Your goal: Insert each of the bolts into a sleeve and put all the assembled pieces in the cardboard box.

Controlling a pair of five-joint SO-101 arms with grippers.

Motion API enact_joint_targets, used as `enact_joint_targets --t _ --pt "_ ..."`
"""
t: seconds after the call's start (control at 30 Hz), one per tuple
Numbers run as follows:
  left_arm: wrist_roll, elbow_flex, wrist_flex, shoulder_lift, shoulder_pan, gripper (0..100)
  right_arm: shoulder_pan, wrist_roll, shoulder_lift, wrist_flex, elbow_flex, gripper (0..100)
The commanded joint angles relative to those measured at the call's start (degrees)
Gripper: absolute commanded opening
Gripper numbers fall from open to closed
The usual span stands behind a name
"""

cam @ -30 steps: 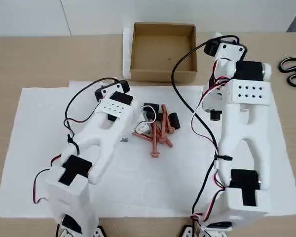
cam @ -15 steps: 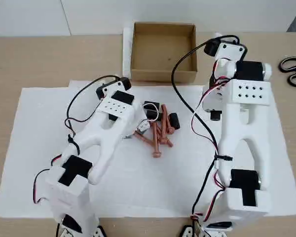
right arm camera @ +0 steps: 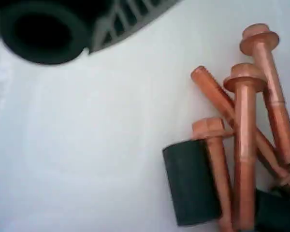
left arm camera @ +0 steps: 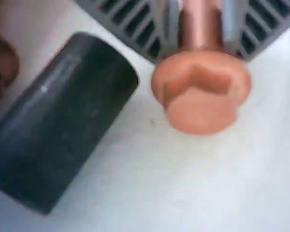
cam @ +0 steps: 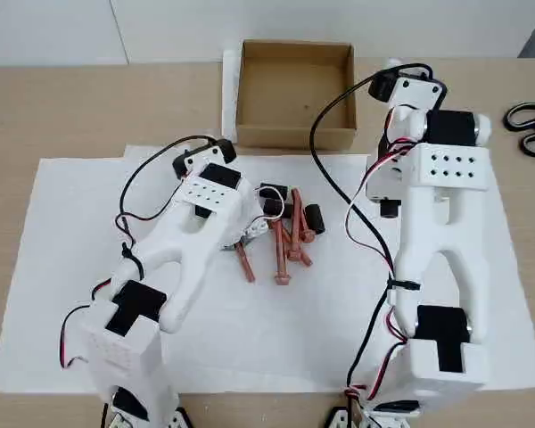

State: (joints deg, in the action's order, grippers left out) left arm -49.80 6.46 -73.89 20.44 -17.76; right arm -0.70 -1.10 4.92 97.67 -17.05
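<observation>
copper bolt (left arm camera: pixel 200 92) clamped by its shank in the left gripper (left arm camera: pixel 199 21), head jutting clear; black sleeve (cam: pixel 389 209) gripped in the right gripper (right arm camera: pixel 53 26) lies well apart, across the loose pile (cam: pixel 290 241); shank and bore judged not yet aligned

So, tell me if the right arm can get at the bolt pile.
Probably yes: only bare paper and a loose sleeve lie between the right gripper and the bolts. But it holds a sleeve, so it couldn't grip one.
</observation>
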Motion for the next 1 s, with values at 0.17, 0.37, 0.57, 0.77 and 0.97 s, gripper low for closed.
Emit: enact_joint_targets --t 0.17,0.37,0.57,0.77,0.97 --pt "15.4 -9.1 -16.2 -1.1 3.5 1 -0.4 -0.4 -3.1 -1.5 1.9 0.5" --pt "39.6 -13.4 -20.3 -0.7 6.2 1 -0.4 -0.4 -3.1 -3.1 4.4 0.5" --pt "53.6 -13.4 -17.6 -0.6 7.7 1 -0.2 -0.4 -3.6 -3.8 4.5 0.6" --pt "53.8 -13.3 -13.1 3.5 7.7 1 0.0 -0.4 -3.6 -4.4 4.7 0.6" --pt "53.6 -13.4 -7.8 9.2 7.6 1 -0.3 -0.4 -3.4 -4.7 4.7 0.6"
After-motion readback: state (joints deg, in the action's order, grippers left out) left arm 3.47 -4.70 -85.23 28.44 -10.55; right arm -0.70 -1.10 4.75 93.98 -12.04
